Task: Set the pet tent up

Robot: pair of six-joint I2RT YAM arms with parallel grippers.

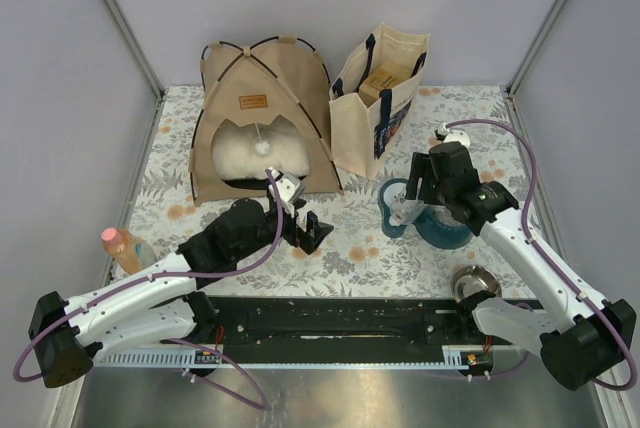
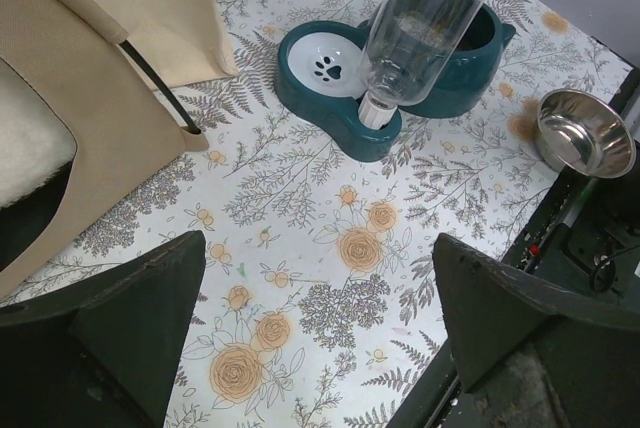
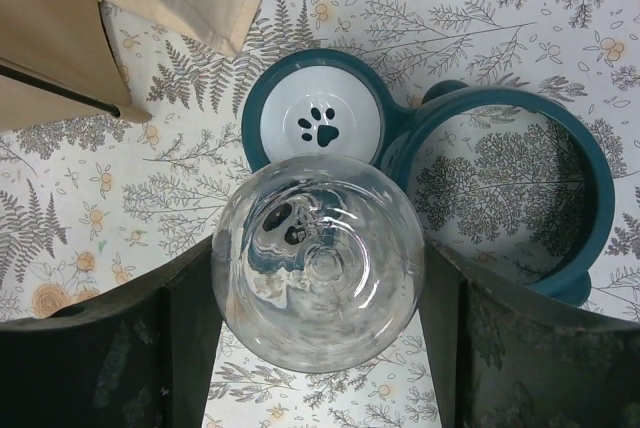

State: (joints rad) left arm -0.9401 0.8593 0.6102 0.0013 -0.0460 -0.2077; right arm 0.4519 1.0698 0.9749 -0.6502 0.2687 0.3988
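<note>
Domed tan canvas tent (image 1: 262,118) on floral desk (image 1: 390,253), fluffy pillow (image 1: 238,155) inside, left tool (image 2: 320,273) spread apart, right tool (image 3: 318,283) clamped on clear round bottle (image 2: 420,38)

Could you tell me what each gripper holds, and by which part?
Right gripper grips the clear bottle near its upturned base; left gripper holds nothing.

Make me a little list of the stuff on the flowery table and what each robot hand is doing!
tent: tan canvas pet tent standing at the back, fluffy white pillow inside
bag: cream tote bag with navy handles, right of the tent
feeder: teal plastic feeder base with paw-print dish
left gripper: open, empty, above the floral tablecloth
right gripper: closed on clear plastic bottle, neck down at the feeder
bowl: small steel bowl, near right side
</note>
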